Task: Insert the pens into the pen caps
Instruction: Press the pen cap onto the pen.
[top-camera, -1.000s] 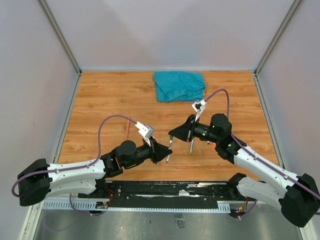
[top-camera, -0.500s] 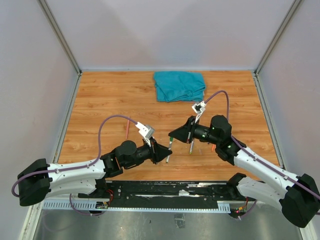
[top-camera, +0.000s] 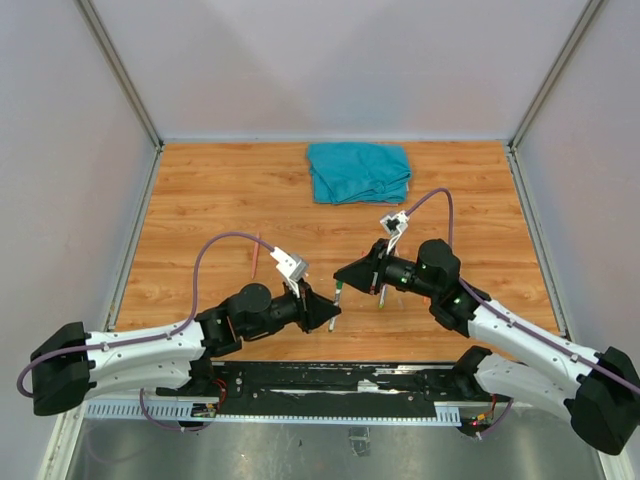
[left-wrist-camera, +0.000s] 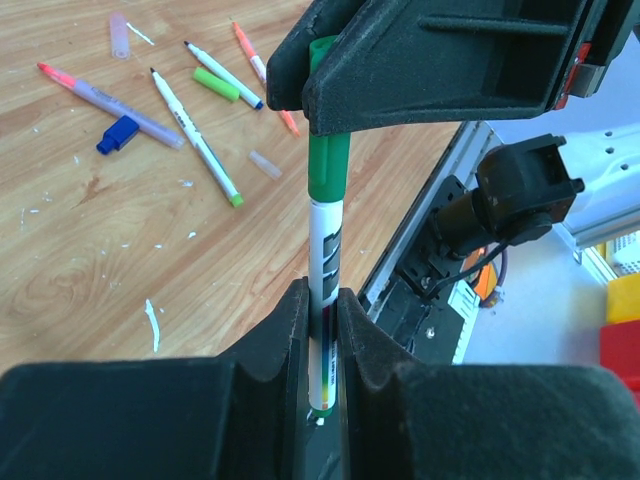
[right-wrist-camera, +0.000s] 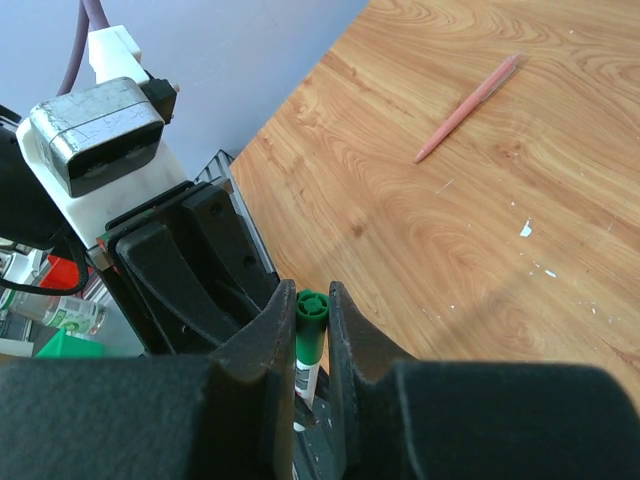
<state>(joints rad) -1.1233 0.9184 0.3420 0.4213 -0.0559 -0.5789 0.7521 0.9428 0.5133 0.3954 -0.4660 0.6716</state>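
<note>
A white-barrelled green pen (left-wrist-camera: 325, 265) stands between my two grippers, well above the table. My left gripper (left-wrist-camera: 322, 305) is shut on its lower barrel. A green pen cap (left-wrist-camera: 328, 165) sits over the pen's top end, and my right gripper (right-wrist-camera: 311, 297) is shut on that cap (right-wrist-camera: 311, 306). From above, the left gripper (top-camera: 326, 312) and right gripper (top-camera: 345, 273) meet tip to tip around the pen (top-camera: 337, 293). Several other pens (left-wrist-camera: 196, 140) and loose caps, such as a blue cap (left-wrist-camera: 118, 135), lie on the wood.
A folded teal cloth (top-camera: 358, 170) lies at the back of the table. A red pen (top-camera: 255, 257) lies alone to the left; it appears as a pink pen (right-wrist-camera: 470, 103) in the right wrist view. More pens (top-camera: 383, 291) lie under the right arm.
Both grippers have drifted slightly toward the near edge, still joined around the green pen and cap. Neither grip has changed.
</note>
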